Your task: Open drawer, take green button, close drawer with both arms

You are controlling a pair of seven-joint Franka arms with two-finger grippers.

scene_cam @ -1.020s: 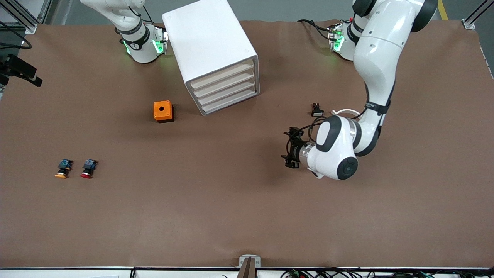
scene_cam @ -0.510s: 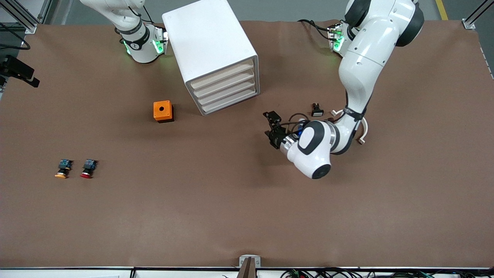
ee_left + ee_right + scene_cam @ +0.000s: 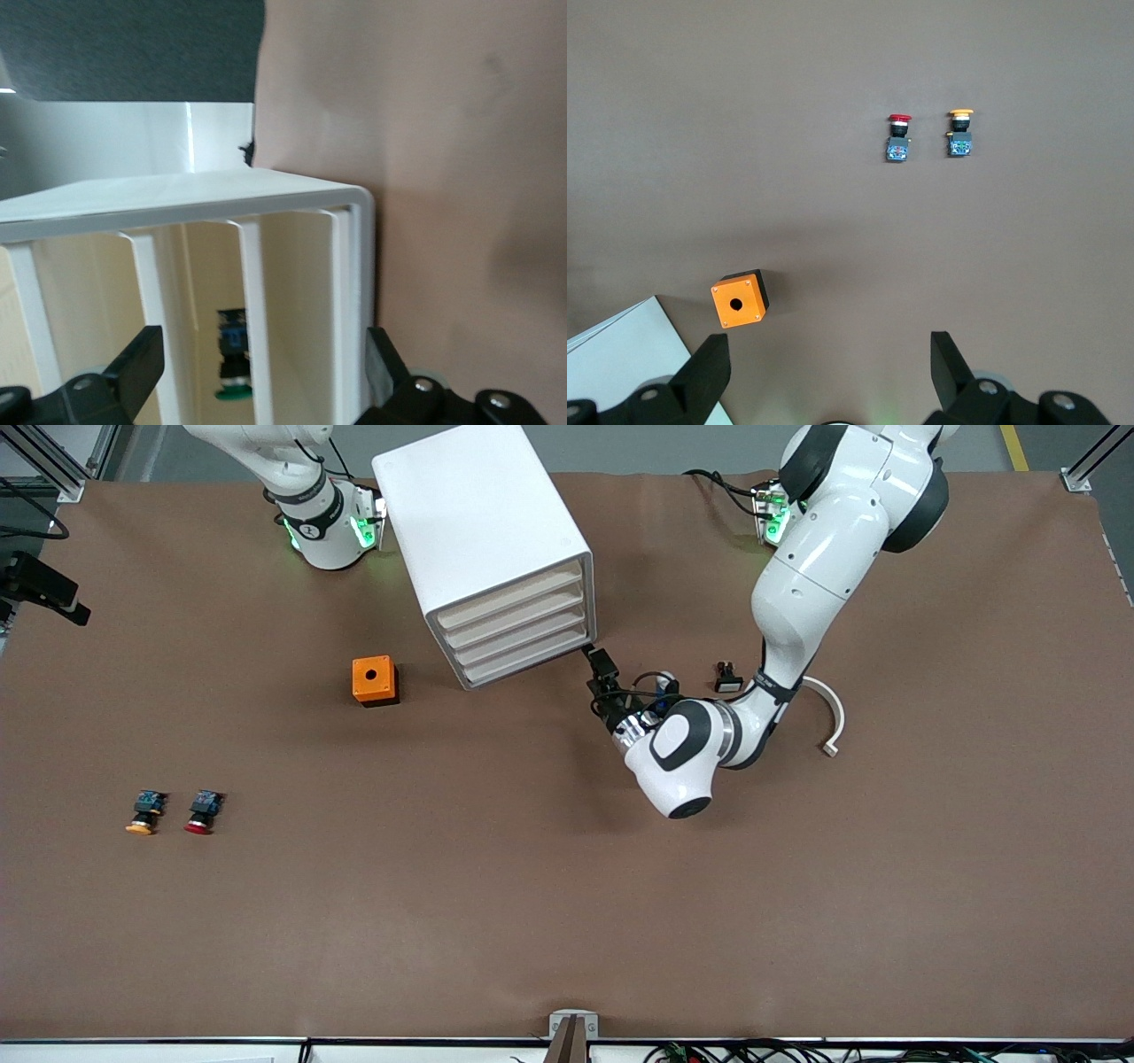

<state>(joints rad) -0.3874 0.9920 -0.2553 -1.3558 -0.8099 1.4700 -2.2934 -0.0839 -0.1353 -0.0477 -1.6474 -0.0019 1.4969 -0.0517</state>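
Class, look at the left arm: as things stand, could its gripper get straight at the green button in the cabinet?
Probably not yet. The green button lies in a shut drawer of the cabinet; the open left gripper is just in front.

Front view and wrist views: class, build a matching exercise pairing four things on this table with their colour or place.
Things:
1. box with a hole
2. button in the cabinet
3. left claw
4. right claw

Descriptions:
A. green cap
B. orange
C. open, high over the table
D. open, at the drawers' front

Pairs: 1-B, 2-A, 3-D, 4-C
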